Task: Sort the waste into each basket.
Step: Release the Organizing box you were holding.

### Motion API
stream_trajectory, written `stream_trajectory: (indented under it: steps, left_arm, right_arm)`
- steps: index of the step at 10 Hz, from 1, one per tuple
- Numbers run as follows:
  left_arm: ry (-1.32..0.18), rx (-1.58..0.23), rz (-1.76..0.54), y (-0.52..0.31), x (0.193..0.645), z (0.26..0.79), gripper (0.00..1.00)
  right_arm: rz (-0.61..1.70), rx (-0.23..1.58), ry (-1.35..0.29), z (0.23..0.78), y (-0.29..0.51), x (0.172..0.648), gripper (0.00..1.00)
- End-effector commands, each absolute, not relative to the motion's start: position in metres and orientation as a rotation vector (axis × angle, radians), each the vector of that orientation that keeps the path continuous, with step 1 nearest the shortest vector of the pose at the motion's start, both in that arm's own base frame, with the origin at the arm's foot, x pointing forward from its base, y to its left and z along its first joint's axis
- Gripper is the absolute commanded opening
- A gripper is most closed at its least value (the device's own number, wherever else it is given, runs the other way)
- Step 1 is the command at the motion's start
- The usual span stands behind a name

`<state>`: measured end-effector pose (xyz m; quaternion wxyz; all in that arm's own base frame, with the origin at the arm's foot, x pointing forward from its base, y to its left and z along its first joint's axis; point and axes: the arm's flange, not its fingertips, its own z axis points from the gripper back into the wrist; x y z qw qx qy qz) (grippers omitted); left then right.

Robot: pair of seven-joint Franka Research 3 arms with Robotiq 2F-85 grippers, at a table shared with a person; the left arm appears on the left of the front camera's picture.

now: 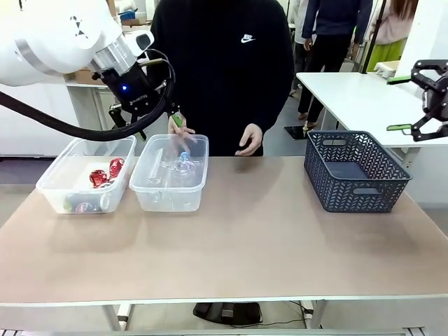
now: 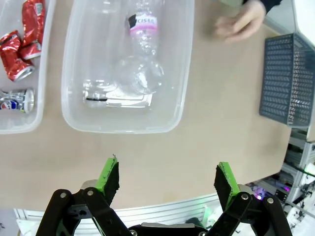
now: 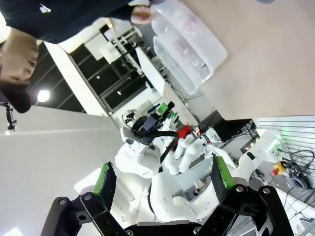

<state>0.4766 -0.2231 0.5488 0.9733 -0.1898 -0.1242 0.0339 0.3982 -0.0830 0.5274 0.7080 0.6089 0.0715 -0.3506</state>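
Note:
Two clear baskets stand side by side at the table's left. The left basket (image 1: 50, 178) holds red cans (image 1: 103, 173); the right basket (image 1: 168, 189) holds clear plastic bottles (image 1: 183, 162). My left gripper (image 1: 155, 126) hangs open and empty above the table on the near side of the bottle basket. Looking down from the left wrist, the open left gripper (image 2: 167, 179) is over bare table near the bottle basket (image 2: 123, 129), in which lies a pink-labelled bottle (image 2: 142, 29), with crushed red cans (image 2: 22, 46) at the left. My right gripper (image 1: 395, 103) is raised at the far right, open and empty; the right gripper (image 3: 165, 179) points sideways, to the left.
A dark grey lattice basket (image 1: 357, 171) stands at the right of the table. The person stands at the far edge, one hand (image 1: 248, 140) near the table's middle and the other hand (image 1: 179, 133) just behind the bottle basket. The table's front and middle are bare.

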Motion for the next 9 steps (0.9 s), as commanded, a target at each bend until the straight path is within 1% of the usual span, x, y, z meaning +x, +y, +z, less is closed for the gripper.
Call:
stream_trajectory:
  steps: [1,9]
  left_arm:
    - [-0.265,-0.362,0.088,-0.2262,0.4760,0.5504,1.00]
    - [-0.265,-0.362,0.088,-0.2262,0.4760,0.5504,1.00]
  right_arm:
    - [-0.756,1.349,0.149,0.5292,-0.0874,0.4020,1.00]
    - [-0.756,1.349,0.149,0.5292,-0.0874,0.4020,1.00]
